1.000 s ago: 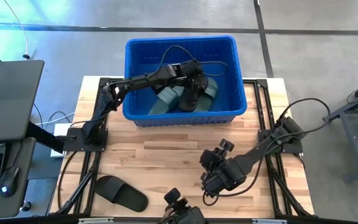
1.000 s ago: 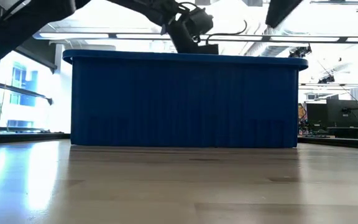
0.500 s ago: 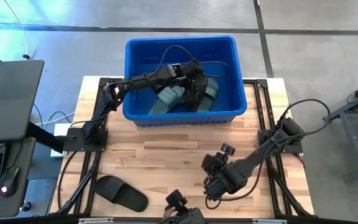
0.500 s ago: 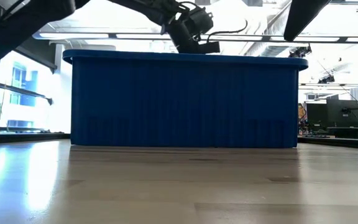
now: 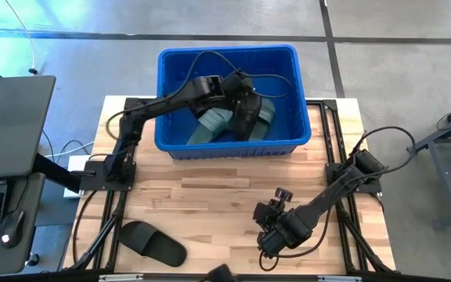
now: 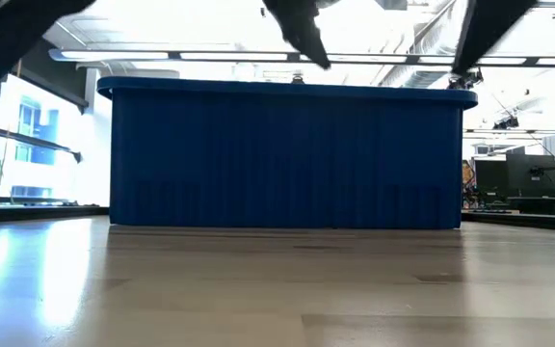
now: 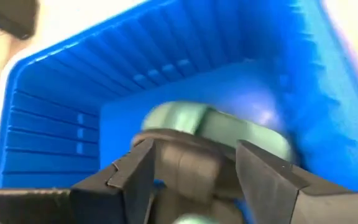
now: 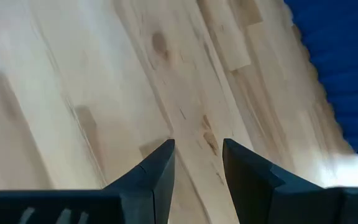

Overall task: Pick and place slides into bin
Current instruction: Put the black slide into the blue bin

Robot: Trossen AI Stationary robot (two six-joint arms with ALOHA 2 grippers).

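The left gripper (image 5: pixel 245 106) is positioned over the interior of the bin (image 5: pixel 171 63), with its arm reaching in across the near-left wall. In the left wrist view the fingers (image 7: pixel 135 171) stand wide apart with nothing between them; directly beyond the fingertips lies a dark slide (image 7: pixel 188 168), and past that a sage green slide (image 7: pixel 219 127), both blurred so that strap and sole edges cannot be separated. From above, two green slides (image 5: pixel 214 125) and at least one black slide (image 5: pixel 249 125) lie on the bin floor under and just beside this gripper; the arm and its cable cover part of them, so the exact count and overlap cannot be determined. In the low view the bin wall (image 6: pixel 287 159) hides all of its contents, and the dark underside of the left arm and dark pointed gripper parts show above the rim. One black slide (image 5: pixel 153 241) lies on the table (image 5: pixel 210 196), well to the left of the right gripper (image 5: pixel 271 244) and well apart from the bin. The right gripper is low over the near part of the table, pointing mostly down, tilted toward the left. Its wrist view shows the fingers (image 8: pixel 157 171) set a narrow gap apart, holding nothing, with bare wood beneath and a corner of the blue bin beyond. A dark object (image 5: pixel 218 272) at the near table edge, just left of this gripper, is cut off by the frame and cannot be identified.
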